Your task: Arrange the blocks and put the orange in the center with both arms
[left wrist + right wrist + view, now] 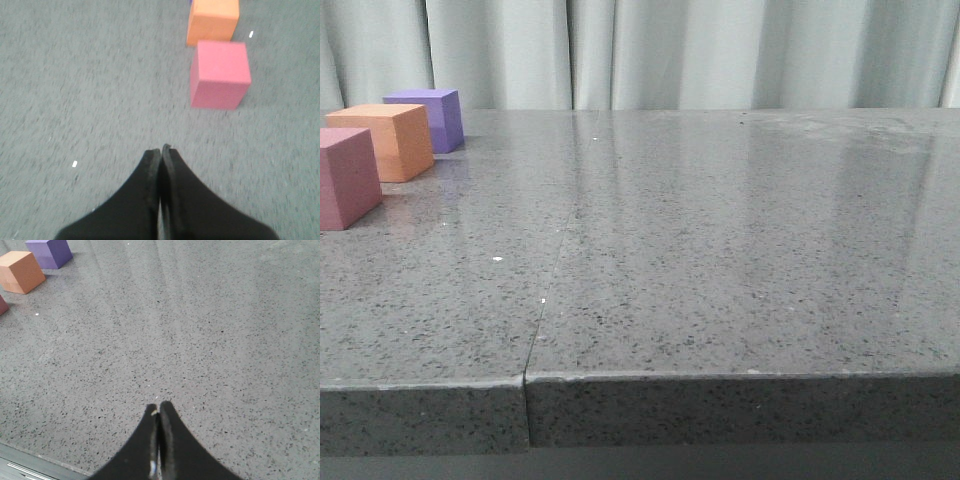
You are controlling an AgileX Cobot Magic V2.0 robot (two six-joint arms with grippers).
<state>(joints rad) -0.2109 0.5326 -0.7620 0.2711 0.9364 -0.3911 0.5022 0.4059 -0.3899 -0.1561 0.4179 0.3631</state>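
Note:
Three foam cubes stand in a row at the far left of the grey table. The pink-red cube (346, 177) is nearest, the orange cube (388, 140) is in the middle, the purple cube (430, 118) is farthest. My left gripper (161, 148) is shut and empty above the table, short of the pink-red cube (220, 75), with the orange cube (212, 21) beyond it. My right gripper (159, 406) is shut and empty over bare table, far from the orange cube (21, 272) and the purple cube (49, 252). Neither gripper shows in the front view.
The speckled grey stone table (720, 250) has a seam (548, 290) running front to back left of the middle. Its front edge (720, 378) is close to the camera. A pale curtain (670, 50) hangs behind.

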